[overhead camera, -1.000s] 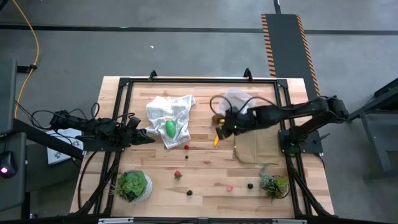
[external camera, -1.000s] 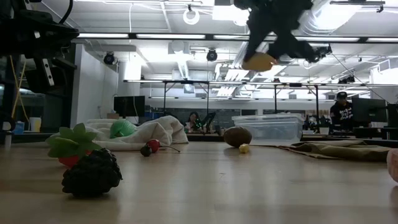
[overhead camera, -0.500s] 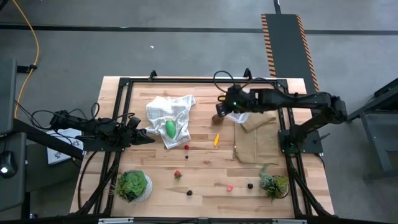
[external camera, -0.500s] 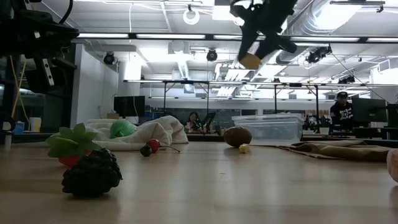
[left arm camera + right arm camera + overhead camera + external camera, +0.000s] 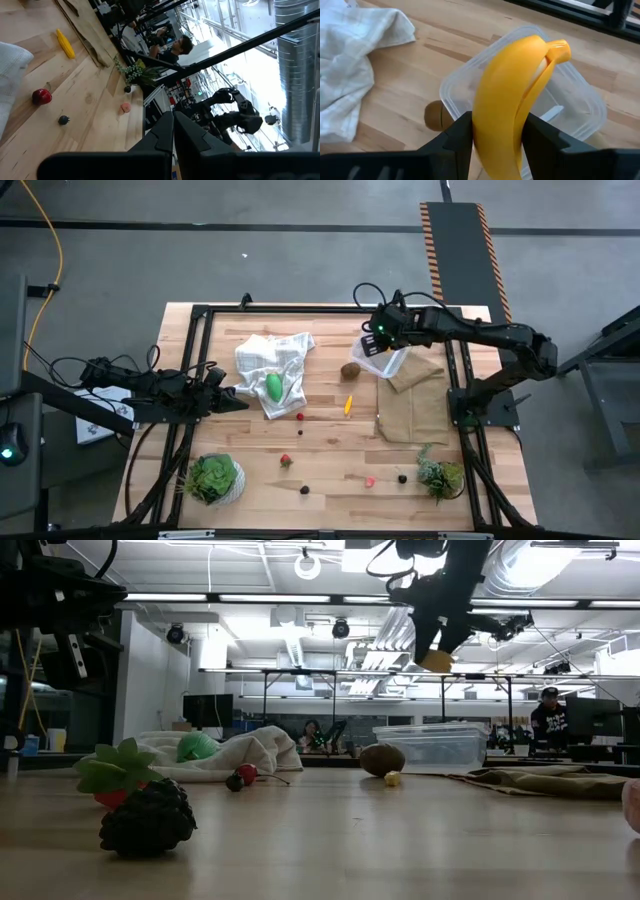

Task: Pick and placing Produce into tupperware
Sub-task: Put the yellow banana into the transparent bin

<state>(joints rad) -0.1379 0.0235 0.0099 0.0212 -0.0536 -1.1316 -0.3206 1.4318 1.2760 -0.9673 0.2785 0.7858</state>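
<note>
Right wrist view: right gripper [image 5: 496,131] clasps banana [image 5: 507,100], hiding much of tupperware [image 5: 580,107]; left gripper [image 5: 173,131] clenched.

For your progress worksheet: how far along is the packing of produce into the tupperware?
Done: nothing visible in the tupperware yet.
In hand: right gripper holds the banana above it; left gripper waits shut.
Left: kiwi-like ball, green oval on the white cloth, orange-yellow piece, berries.
</note>
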